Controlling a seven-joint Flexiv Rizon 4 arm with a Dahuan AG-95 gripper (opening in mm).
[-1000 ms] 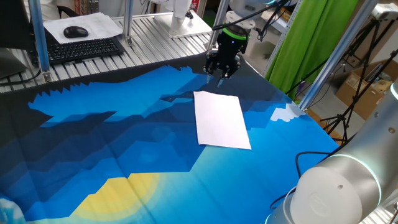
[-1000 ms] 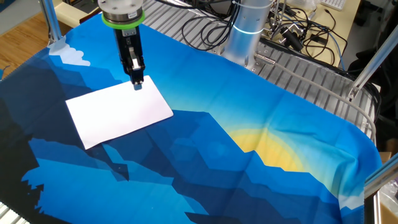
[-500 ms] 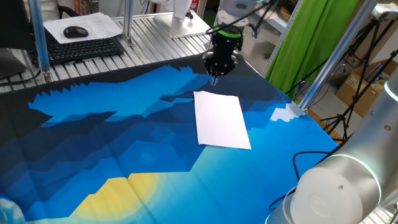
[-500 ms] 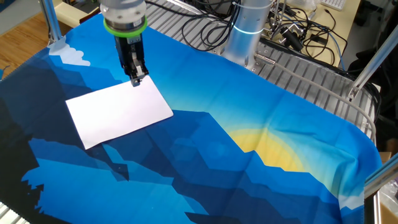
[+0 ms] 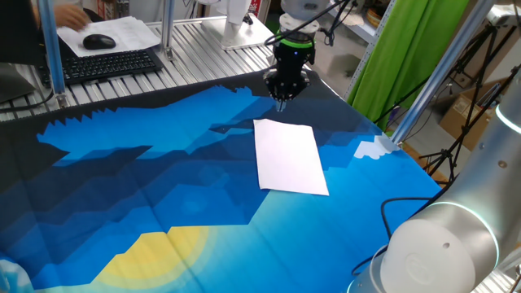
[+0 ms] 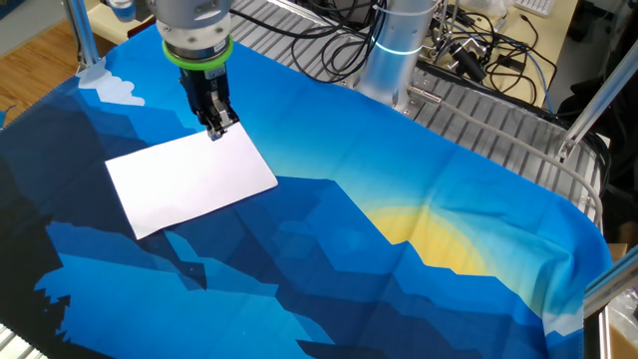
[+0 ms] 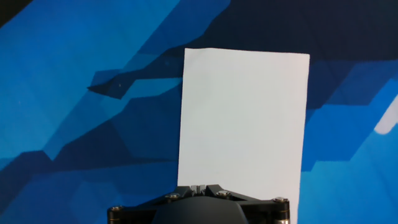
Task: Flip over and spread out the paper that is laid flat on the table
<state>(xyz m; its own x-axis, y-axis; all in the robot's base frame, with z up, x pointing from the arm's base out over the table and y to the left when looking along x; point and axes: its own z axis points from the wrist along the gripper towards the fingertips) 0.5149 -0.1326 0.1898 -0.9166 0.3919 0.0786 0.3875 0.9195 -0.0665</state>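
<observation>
The paper (image 5: 289,155) lies flat on the blue patterned table (image 5: 163,187), blank white face up, edges square. My gripper (image 5: 281,102) hangs well above the middle of the paper's far short edge, fingers pressed together with nothing between them. In the other fixed view the gripper (image 6: 214,130) is over the paper's (image 6: 189,179) edge nearest the arm's base. The hand view shows most of the sheet (image 7: 242,118) on the cloth (image 7: 74,124), and the shut gripper (image 7: 198,186) at the bottom edge covers a little of the sheet.
A ribbed silver bench (image 5: 203,41) behind the table holds a keyboard (image 5: 110,63), a mouse (image 5: 99,41) on loose sheets, and a person's hand (image 5: 73,15). The arm's base (image 6: 399,40) and cables (image 6: 478,50) stand at that side. A grey robot body (image 5: 440,244) fills the near right.
The fingers, slightly apart one second ago, have closed. The gripper has come down a little and is still over the paper's edge. The paper has not moved.
</observation>
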